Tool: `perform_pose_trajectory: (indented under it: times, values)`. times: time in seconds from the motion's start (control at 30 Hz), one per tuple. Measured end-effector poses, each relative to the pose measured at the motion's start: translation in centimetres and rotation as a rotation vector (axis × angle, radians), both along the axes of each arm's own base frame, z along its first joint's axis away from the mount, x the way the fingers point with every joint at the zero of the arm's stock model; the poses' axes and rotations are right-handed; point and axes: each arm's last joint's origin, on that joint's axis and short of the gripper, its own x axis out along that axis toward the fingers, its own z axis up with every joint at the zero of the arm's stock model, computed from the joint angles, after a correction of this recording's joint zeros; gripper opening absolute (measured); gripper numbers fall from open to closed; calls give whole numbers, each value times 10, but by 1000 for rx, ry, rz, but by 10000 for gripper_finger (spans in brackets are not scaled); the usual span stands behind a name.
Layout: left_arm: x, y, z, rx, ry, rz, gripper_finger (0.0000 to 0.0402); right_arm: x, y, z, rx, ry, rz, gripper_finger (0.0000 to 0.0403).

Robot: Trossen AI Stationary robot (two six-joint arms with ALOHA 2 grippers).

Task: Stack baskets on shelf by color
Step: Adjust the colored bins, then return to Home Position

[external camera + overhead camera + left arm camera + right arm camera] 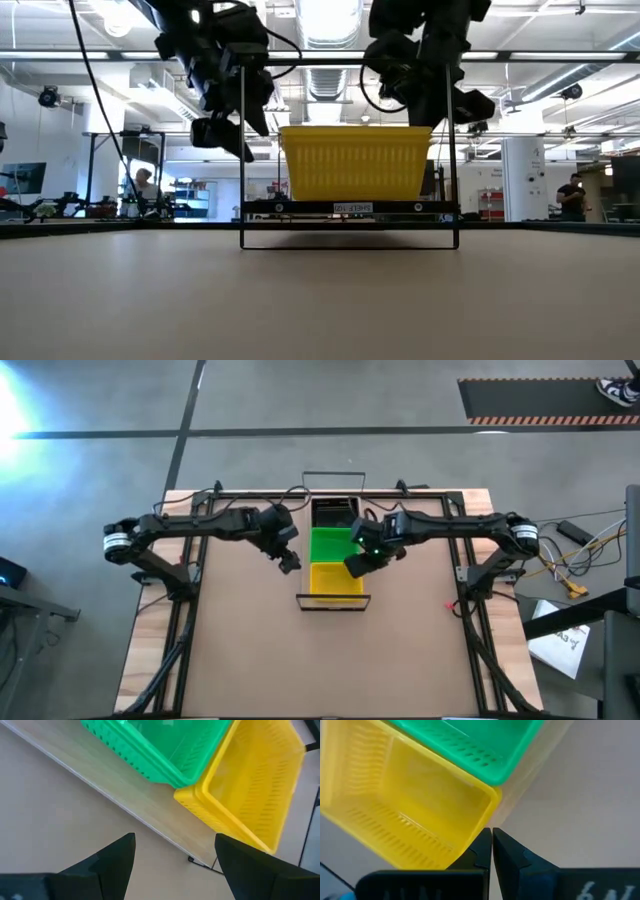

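Flanking the shelf's (333,601) baskets (337,577): left gripper (289,563) jaws wide, right gripper (354,566) jaws closed, empty.

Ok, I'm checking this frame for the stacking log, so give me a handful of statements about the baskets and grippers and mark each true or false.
1. The yellow basket sits on the shelf at its near end. True.
2. The green basket stands on the tabletop beside the shelf. False: it is on the shelf, right next to the yellow one.
3. The left gripper is open and holds nothing. True.
4. The right gripper is open wide. False: its fingers are shut together, and nothing shows between them.
5. A black basket lies at the shelf's far end, beyond the green one. True.
6. The yellow basket lies tipped on its side. False: it stands upright, open top up.
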Motion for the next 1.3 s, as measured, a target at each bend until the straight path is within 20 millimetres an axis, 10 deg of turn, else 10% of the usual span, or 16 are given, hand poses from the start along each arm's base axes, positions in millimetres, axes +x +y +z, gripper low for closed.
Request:
perform_pose_trajectory:
  times: [0.27,0.53,1.3]
  values:
    - [-16,-5,29,49,-101,12,258,-19,3,30,-160,-80,30,8]
    - [-45,-13,65,155,-246,21,258,-91,17,87,-466,-311,511,8]
    - [-47,-20,71,64,-293,86,258,-207,59,-16,-667,-1274,607,8]
